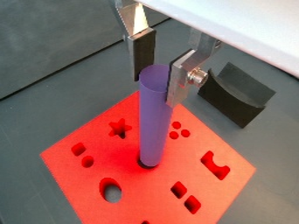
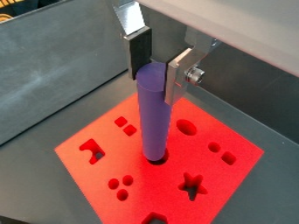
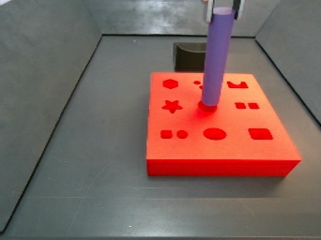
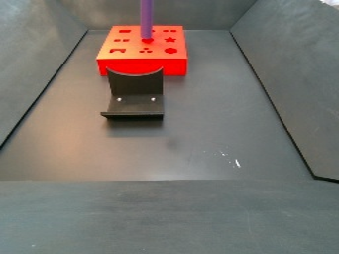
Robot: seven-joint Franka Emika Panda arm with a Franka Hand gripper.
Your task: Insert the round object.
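The round object is a long purple cylinder peg held upright, its lower end just above a round hole of the red block. My gripper is shut on the peg's top end, one pad on each side. Both wrist views show this; the peg's lower end is near the middle of the block. In a side view the peg is held just above the block with the gripper at its top. In a side view the peg runs out of frame.
The dark fixture stands on the floor just beside the red block; it also shows in a wrist view and a side view. Grey walls enclose the floor. The block has several other shaped cut-outs, including a star.
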